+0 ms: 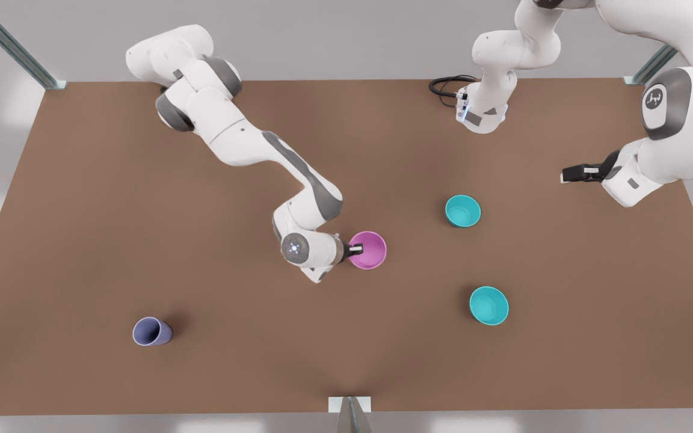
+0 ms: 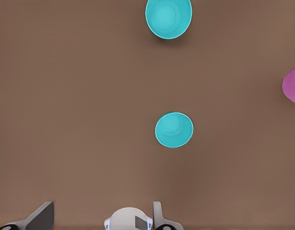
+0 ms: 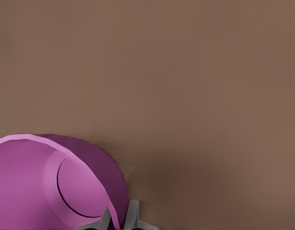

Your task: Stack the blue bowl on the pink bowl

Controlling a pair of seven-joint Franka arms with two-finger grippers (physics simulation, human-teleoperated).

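The brown table (image 1: 82, 240) carries two look-alike turquoise bowls; the blue bowl (image 1: 462, 210) sits apart from the pink bowl (image 1: 368, 249), mid-table. The right gripper (image 1: 355, 248) pinches the pink bowl's rim wall, one finger inside. The left gripper (image 1: 575, 173) waits high; its fingers are open. Judgement: grip squarely, avoid tipping.

pink bowl (image 1: 369, 249), two turquoise bowls (image 1: 462, 210), lavender cup (image 1: 151, 331).
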